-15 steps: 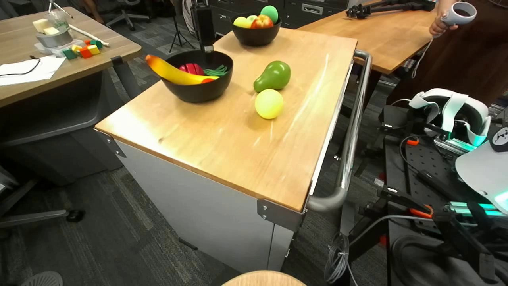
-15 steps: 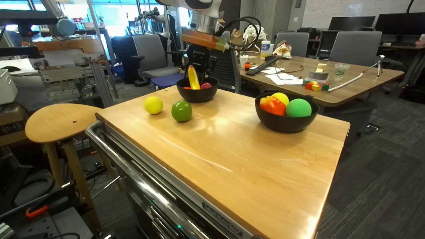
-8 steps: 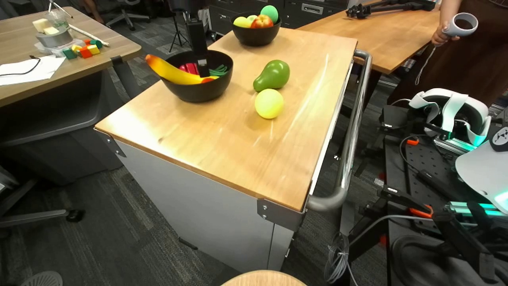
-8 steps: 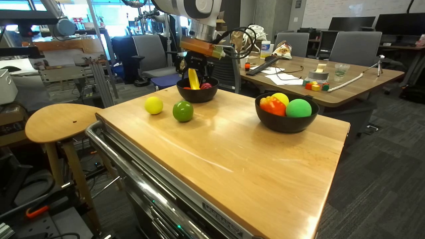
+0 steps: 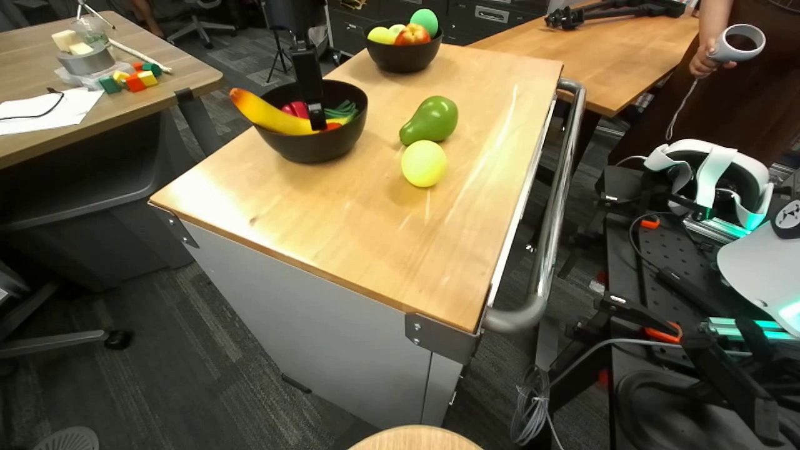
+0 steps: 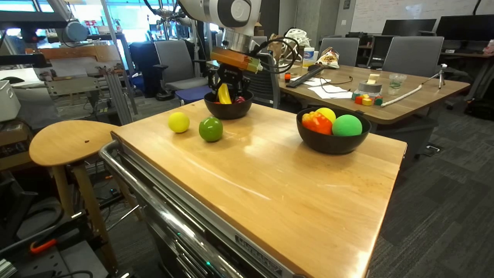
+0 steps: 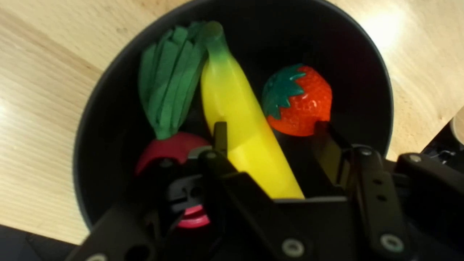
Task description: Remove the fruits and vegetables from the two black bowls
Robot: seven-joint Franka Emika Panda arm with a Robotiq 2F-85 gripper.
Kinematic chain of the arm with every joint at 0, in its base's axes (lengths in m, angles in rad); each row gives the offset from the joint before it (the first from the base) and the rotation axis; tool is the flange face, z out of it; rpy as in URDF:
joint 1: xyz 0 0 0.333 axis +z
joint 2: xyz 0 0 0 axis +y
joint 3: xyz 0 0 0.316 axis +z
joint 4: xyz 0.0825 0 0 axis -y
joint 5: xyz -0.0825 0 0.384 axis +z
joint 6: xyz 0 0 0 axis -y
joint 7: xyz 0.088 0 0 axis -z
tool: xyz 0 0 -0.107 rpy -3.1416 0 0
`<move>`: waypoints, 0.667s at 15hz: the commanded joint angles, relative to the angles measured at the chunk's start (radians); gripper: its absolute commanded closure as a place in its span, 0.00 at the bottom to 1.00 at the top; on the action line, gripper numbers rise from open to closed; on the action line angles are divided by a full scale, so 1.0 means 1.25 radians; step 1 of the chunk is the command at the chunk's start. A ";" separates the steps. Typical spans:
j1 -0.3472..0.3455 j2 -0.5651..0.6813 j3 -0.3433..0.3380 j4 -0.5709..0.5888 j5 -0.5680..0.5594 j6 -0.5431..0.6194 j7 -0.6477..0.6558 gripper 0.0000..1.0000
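The gripper (image 7: pixel 271 131) reaches lower than a second ago into a bowl (image 5: pixel 319 149) — its fingers (image 7: pixel 220 139) apart, with the banana (image 7: pixel 235 105) between them. Pear (image 5: pixel 431 120) and yellow ball (image 5: pixel 424 164) lie near on the wooden tabletop (image 5: pixel 350 219); farther along, another bowl (image 5: pixel 405 57) holds fruits (image 5: pixel 412 35) — beyond, a desk (image 6: pixel 436 83) and chairs (image 6: pixel 415 58).

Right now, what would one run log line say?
End effector: open, astride banana | banana's bowl: strawberry too | other bowl: green ball | tabletop: pear-shaped piece, yellow ball
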State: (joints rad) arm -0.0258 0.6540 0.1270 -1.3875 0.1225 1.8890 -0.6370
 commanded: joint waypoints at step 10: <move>-0.003 0.020 0.035 0.056 0.035 -0.072 0.041 0.37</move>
State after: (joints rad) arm -0.0248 0.6566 0.1489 -1.3792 0.1308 1.8508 -0.6057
